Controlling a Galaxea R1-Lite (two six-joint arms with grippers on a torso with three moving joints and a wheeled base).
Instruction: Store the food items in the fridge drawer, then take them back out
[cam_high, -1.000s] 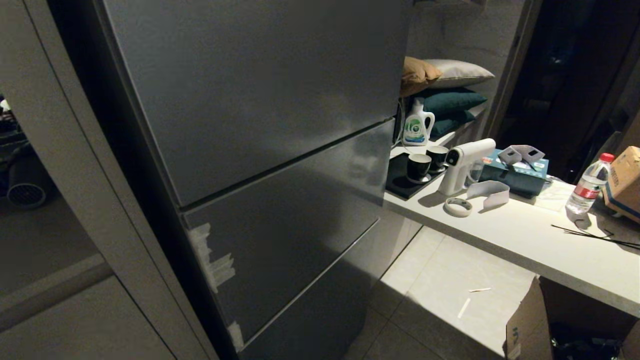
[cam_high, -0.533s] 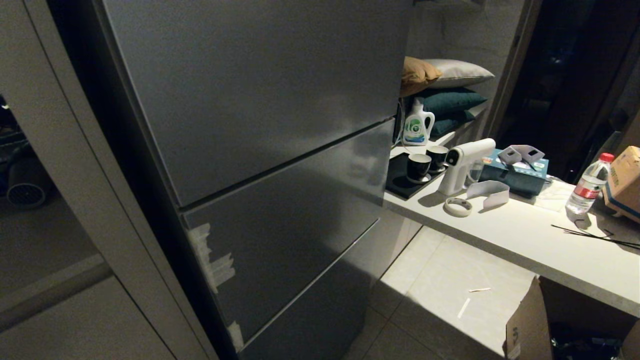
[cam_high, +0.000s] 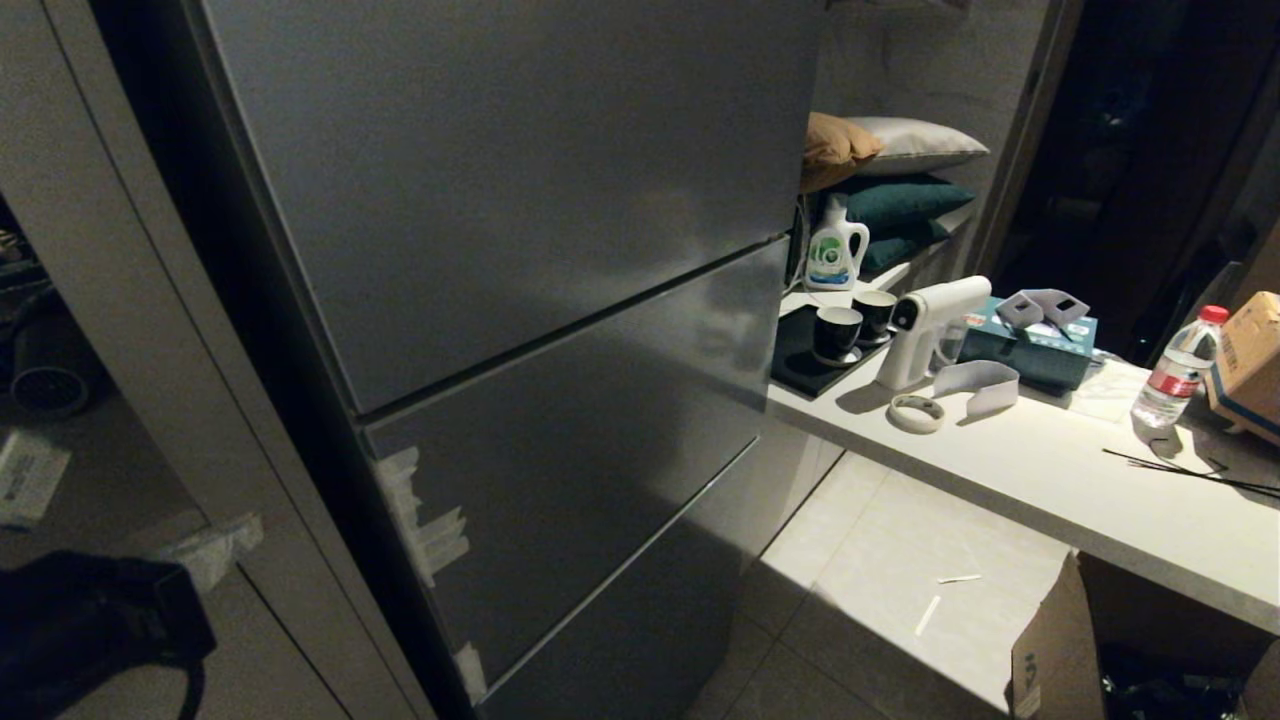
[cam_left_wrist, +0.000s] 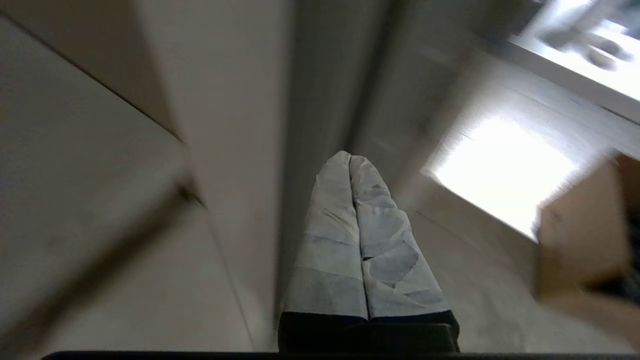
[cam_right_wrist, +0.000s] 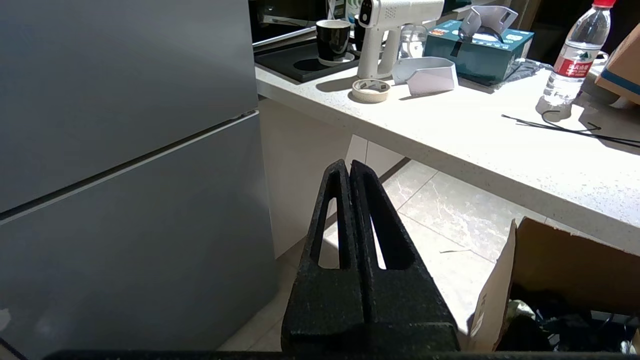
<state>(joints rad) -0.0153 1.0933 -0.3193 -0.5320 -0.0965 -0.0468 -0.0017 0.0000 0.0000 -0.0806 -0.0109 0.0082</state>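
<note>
Fridge panels (cam_high: 520, 200) flush, floor (cam_high: 900, 560) apparently open beside counter edge (cam_high: 1000, 505).

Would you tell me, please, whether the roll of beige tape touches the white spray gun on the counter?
Apart. In the right wrist view, bare counter shows between the beige tape roll and the white spray gun.

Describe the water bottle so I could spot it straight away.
Look along the pale counter to the right of the dark grey fridge. Near its far right end, beside a cardboard box, stands the water bottle. It is the only clear plastic thing there, upright, with a red cap and red label.
</note>
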